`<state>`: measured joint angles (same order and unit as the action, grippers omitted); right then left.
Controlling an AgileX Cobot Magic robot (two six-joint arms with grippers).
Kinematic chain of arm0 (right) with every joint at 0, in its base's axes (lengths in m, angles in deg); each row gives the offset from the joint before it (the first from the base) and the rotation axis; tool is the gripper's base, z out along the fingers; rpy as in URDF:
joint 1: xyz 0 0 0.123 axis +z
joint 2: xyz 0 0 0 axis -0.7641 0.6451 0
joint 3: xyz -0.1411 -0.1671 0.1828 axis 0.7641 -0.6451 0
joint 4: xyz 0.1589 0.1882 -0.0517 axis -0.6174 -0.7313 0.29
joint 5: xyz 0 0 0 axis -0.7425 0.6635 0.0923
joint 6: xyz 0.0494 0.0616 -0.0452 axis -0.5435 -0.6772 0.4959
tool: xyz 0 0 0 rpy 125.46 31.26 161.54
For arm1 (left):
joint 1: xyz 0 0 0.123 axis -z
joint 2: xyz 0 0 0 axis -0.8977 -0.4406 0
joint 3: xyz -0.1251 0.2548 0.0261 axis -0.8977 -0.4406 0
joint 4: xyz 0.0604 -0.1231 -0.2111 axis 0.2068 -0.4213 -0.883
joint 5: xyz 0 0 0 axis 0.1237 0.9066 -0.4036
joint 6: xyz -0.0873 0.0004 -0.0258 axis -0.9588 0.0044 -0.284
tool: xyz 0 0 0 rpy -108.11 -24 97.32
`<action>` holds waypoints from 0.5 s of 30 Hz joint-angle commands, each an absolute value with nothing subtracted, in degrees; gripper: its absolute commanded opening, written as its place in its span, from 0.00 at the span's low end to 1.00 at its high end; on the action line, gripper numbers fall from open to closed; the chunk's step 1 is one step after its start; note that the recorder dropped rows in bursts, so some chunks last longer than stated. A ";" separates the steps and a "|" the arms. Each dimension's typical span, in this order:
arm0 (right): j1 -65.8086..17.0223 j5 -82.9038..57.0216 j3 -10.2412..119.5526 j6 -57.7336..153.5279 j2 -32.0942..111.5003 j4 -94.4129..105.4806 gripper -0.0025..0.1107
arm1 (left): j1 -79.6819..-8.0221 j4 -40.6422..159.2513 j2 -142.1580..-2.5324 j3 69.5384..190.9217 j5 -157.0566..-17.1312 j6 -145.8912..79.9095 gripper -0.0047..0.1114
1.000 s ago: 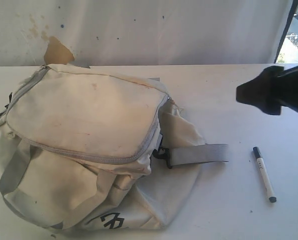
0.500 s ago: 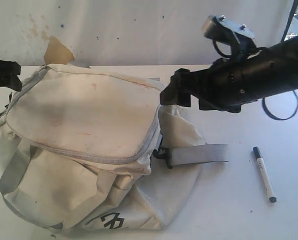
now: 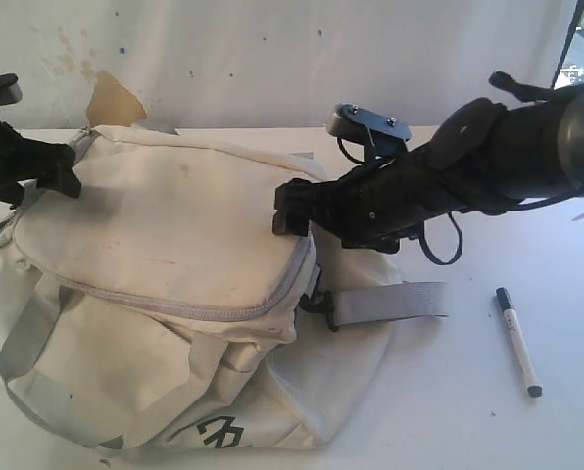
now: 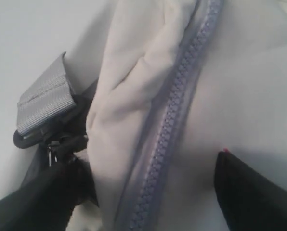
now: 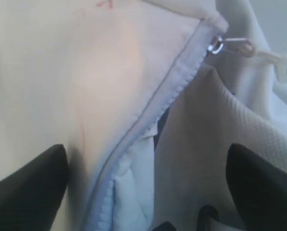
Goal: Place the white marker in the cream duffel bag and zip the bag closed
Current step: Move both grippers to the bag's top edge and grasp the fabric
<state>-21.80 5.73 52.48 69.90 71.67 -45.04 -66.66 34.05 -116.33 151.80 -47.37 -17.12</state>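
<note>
The cream duffel bag lies on the white table, its top flap down and its grey zipper running along the flap edge. The white marker with a dark cap lies on the table to the bag's right, apart from both arms. My right gripper hovers open over the flap's right corner, its fingers straddling the zipper and its pull. My left gripper stands open at the bag's far left end, straddling the zipper beside a grey strap buckle.
A grey webbing strap sticks out from the bag's right side toward the marker. A white backdrop with a torn brown patch stands behind the table. Bare tabletop surrounds the marker.
Both arms have come in over the bag: the right gripper swept left from the table's right side down to the flap corner, and the left gripper entered at the bag's left end.
</note>
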 commanded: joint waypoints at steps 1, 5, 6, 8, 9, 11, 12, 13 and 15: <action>-21.55 5.10 52.67 70.57 73.94 -49.56 0.74 | -66.37 33.16 -116.69 152.26 -48.61 -16.47 0.77; -21.55 6.24 52.67 70.57 74.32 -50.14 0.64 | -66.37 33.16 -116.79 152.26 -48.74 -16.47 0.57; -21.55 6.53 52.67 70.57 74.32 -50.14 0.59 | -66.37 32.87 -116.79 152.26 -48.45 -16.47 0.51; -21.55 6.79 52.67 70.57 74.21 -50.14 0.49 | -66.37 32.20 -116.79 152.26 -48.32 -16.47 0.38; -21.55 6.93 52.67 70.57 74.21 -50.14 0.42 | -66.37 31.86 -116.79 152.26 -48.20 -16.47 0.31; -21.55 7.36 52.67 70.57 74.21 -50.14 0.29 | -66.37 31.64 -116.79 152.26 -47.45 -16.47 0.16; -21.55 7.78 52.67 70.90 74.21 -50.03 0.21 | -66.37 31.64 -116.79 152.26 -47.21 -16.47 0.09; -21.55 8.21 52.67 71.57 74.21 -50.03 0.13 | -66.37 31.64 -116.79 152.26 -46.91 -16.22 0.04; -21.55 9.34 52.80 72.62 74.21 -49.90 0.02 | -66.37 31.59 -116.79 152.26 -46.27 -15.80 0.04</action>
